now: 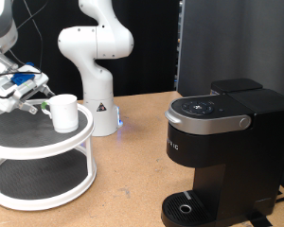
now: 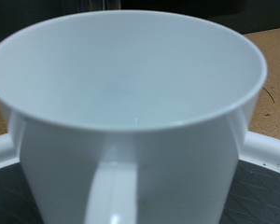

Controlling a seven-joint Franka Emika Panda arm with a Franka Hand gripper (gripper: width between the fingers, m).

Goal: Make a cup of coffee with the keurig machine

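Note:
The white cup stands upright on the top tier of a round white two-tier stand at the exterior view's left. My gripper hovers just to the left of the cup, at about its height, and holds nothing that shows. In the wrist view the cup fills the picture, empty, with its handle facing the camera; my fingers do not show there. The black keurig machine stands at the exterior view's right, lid down, with its round drip tray bare.
A second white robot arm stands on the wooden table behind the stand. A dark panel rises behind the machine. The stand's lower tier holds nothing.

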